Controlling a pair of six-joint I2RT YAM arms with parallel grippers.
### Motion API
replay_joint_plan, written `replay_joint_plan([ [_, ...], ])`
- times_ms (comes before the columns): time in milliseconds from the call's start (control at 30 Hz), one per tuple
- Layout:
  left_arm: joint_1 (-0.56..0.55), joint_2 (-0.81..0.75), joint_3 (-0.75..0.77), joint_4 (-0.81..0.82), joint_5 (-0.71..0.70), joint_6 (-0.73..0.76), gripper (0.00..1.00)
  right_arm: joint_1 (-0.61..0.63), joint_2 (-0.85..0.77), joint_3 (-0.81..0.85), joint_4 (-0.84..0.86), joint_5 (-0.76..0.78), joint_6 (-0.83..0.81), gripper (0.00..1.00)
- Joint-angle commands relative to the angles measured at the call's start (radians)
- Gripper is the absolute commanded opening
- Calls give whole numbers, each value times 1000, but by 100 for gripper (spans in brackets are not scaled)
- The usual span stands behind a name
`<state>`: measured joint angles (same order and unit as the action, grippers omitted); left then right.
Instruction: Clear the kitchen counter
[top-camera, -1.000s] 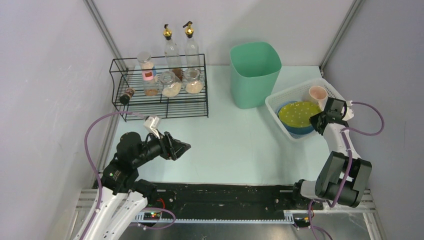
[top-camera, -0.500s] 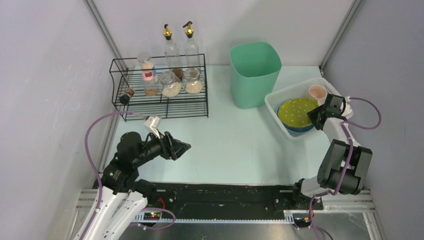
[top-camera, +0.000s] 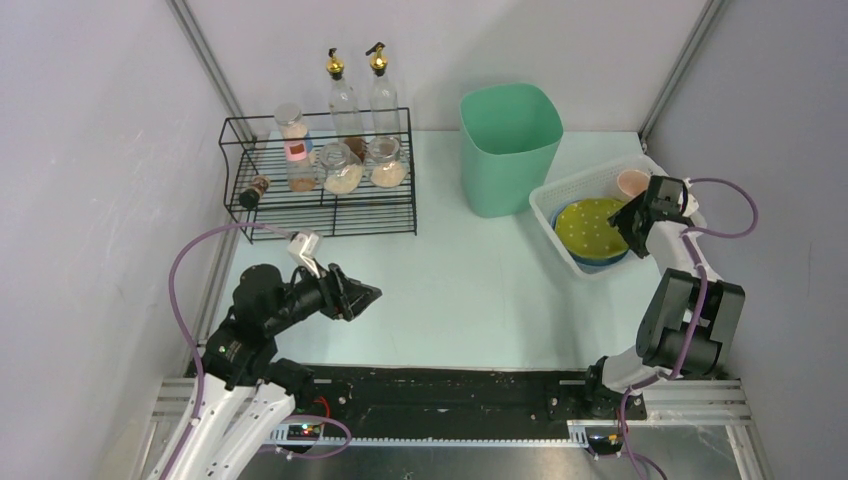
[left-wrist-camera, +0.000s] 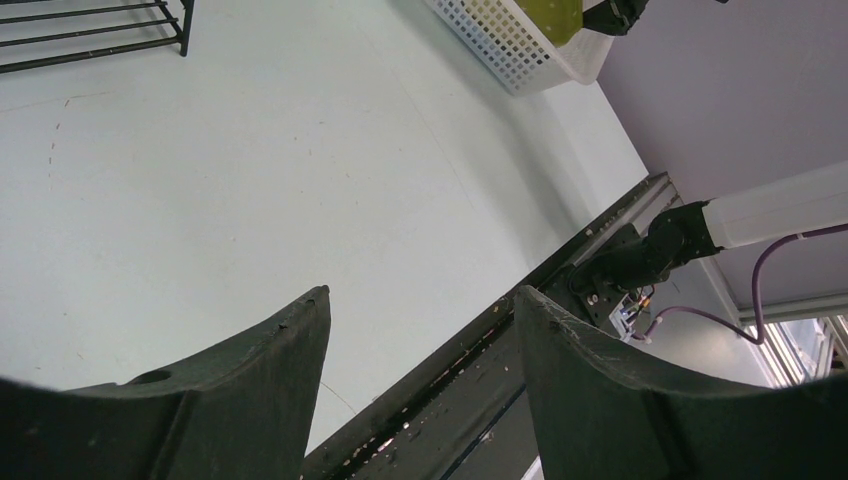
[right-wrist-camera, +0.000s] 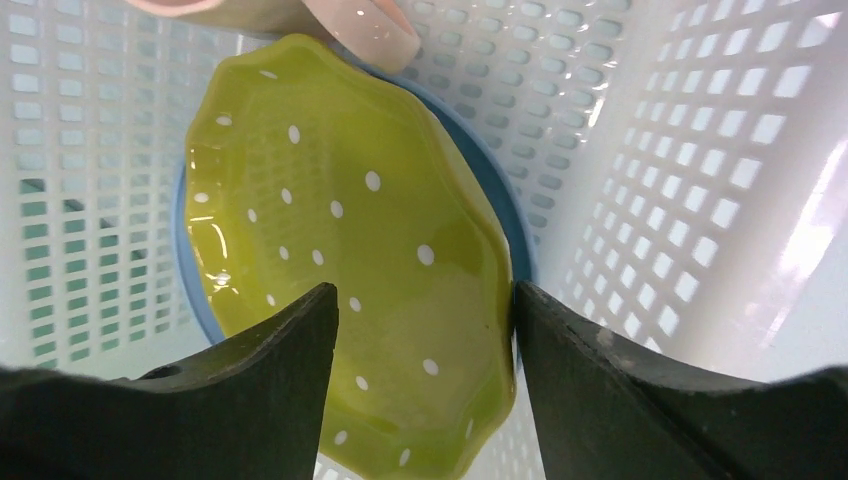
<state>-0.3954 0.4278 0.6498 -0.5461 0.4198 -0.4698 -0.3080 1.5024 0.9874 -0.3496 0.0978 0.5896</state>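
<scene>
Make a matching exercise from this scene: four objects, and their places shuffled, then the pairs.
1 green dotted plate
2 pink cup
3 mint bin
4 glass jars

A on the black wire rack
B on the counter, beside the white basket
C lying on the blue plate
D in the basket's far end

Pairs: 1-C, 2-D, 3-B, 4-A

Kitchen counter (top-camera: 480, 290): open passage in front of green bin (top-camera: 510, 150). Obstacles: black wire rack (top-camera: 320, 195) left of bin; white basket (top-camera: 548, 215) just right.
</scene>
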Motion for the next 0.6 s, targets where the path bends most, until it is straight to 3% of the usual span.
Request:
replay_joint_plan([
  [0,-6,-22,-6,14,-3,10,72,1,20,58,-154,117,-73,69],
  [233,-6,-33,-5,15,7,11,72,59,60,159,-279,280,-103,69],
  [567,-6,-51,-4,14,5,11,72,193,-55,323,-400,378,-91,69],
])
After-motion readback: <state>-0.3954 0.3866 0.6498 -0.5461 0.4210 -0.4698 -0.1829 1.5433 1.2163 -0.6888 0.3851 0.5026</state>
